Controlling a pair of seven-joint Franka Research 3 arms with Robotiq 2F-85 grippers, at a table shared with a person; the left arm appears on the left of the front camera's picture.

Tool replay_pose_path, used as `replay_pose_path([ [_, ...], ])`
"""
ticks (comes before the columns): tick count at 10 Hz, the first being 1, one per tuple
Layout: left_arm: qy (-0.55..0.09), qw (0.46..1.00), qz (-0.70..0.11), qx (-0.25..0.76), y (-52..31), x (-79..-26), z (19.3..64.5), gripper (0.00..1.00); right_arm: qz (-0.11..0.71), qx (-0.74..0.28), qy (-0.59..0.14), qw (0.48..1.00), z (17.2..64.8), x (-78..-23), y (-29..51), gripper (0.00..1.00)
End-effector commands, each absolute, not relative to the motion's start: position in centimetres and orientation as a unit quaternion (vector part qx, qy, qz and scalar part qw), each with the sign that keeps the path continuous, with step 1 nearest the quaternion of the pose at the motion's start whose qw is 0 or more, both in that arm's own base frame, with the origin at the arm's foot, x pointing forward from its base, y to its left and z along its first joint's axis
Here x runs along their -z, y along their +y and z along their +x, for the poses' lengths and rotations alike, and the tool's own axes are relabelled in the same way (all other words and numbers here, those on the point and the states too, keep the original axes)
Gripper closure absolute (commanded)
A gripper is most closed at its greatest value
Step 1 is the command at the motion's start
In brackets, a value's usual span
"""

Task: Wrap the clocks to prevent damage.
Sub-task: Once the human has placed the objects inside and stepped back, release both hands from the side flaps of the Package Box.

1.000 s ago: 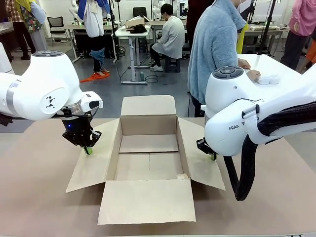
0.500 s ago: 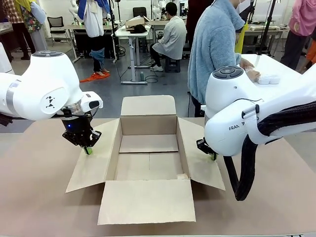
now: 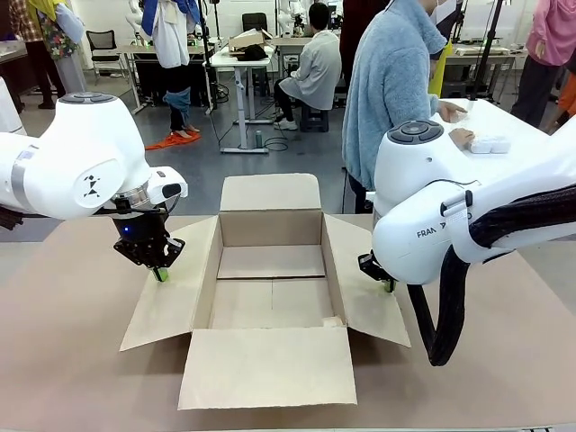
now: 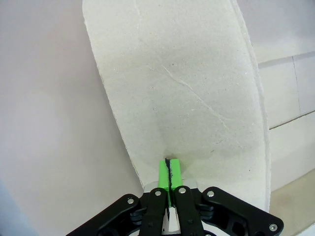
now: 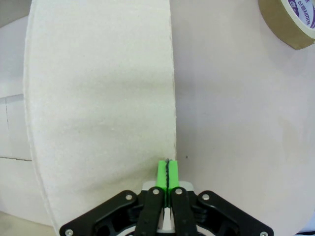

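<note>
The clocks are out of view. An open cardboard box (image 3: 270, 288) stands in the middle of the table with all its flaps spread outward and nothing inside. My left gripper (image 3: 160, 274) is shut, its green tips resting on the box's left flap (image 4: 187, 98). In the left wrist view the left gripper (image 4: 168, 166) has its pads pressed together with nothing between them. My right gripper (image 3: 389, 285) is shut too and sits at the outer edge of the right flap (image 5: 98, 98). The right wrist view shows the right gripper (image 5: 168, 168) with its pads closed.
A roll of brown tape (image 5: 290, 19) lies on the table beyond the right flap. A person in a blue sweater (image 3: 391, 85) stands at the far side, turned toward a white table (image 3: 504, 121). The front flap (image 3: 270, 367) reaches toward the near edge.
Both arms and the box have stayed still. The person's hand has shifted a little on the white table.
</note>
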State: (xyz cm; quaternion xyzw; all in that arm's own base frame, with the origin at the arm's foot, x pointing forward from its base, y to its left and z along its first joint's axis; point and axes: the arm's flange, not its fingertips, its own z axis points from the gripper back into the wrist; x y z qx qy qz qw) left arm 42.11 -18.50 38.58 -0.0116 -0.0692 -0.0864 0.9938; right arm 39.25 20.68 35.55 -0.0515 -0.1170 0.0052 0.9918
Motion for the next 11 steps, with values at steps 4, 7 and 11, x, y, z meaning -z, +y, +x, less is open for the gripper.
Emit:
replay_pose_path([
  [4, -0.070, 0.994, -0.007, 0.088, -18.34, -38.53, 42.17, 0.99, -0.054, -0.006, -0.113, 0.992, 39.21, -35.23, 20.79, 0.99],
  [7, -0.070, 0.994, -0.007, 0.088, -18.34, -38.53, 42.17, 0.99, -0.054, -0.006, -0.113, 0.992, 39.21, -35.23, 20.79, 0.99],
  [11, -0.070, 0.994, -0.007, 0.088, -18.34, -38.53, 42.17, 0.99, -0.054, -0.006, -0.113, 0.992, 39.21, -35.23, 20.79, 0.99],
])
